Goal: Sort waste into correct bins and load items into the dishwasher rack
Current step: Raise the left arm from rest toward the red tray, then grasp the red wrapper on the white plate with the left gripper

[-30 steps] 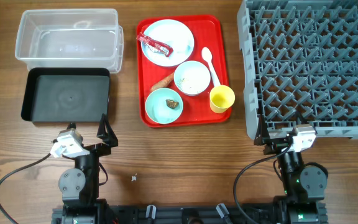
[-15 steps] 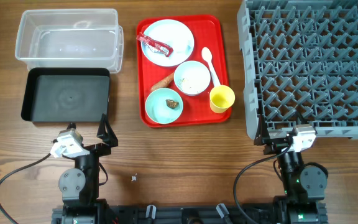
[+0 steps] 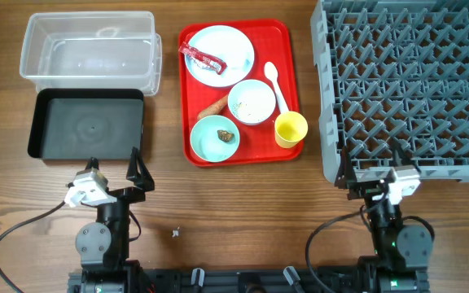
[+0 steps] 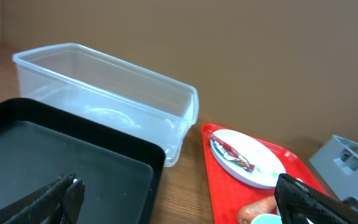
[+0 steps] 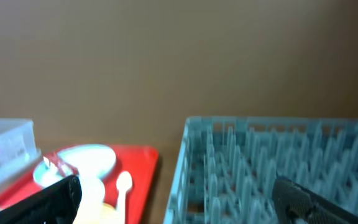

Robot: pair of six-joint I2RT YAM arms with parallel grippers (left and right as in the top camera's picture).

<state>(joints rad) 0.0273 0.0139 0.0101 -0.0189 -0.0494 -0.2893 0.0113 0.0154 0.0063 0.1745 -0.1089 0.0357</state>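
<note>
On a red tray (image 3: 287, 37) sit a pale-blue plate (image 3: 226, 41) with a red-and-white wrapper (image 3: 202, 59), a white bowl (image 3: 252, 102), a teal bowl (image 3: 210, 140) holding a brown lump (image 3: 227, 136), a carrot piece (image 3: 214, 106), a white spoon (image 3: 275, 81) and a yellow cup (image 3: 291, 129). The clear tub (image 3: 88, 50) and black tray (image 3: 88, 126) lie at the left, the grey rack (image 3: 409, 85) at the right. My left gripper (image 3: 114, 165) stands open just short of the black tray's near edge. Open too, my right gripper (image 3: 370, 167) hovers at the rack's near rim. Neither holds anything.
A small white crumb (image 3: 175, 233) lies on the bare wood between the arms. The left wrist view shows the tub (image 4: 104, 93), black tray (image 4: 61, 162) and plate (image 4: 247, 158) ahead. The right wrist view faces the rack (image 5: 278, 168) and spoon (image 5: 123, 186).
The right arm has risen slightly and turned a little. The left arm and all objects are unchanged.
</note>
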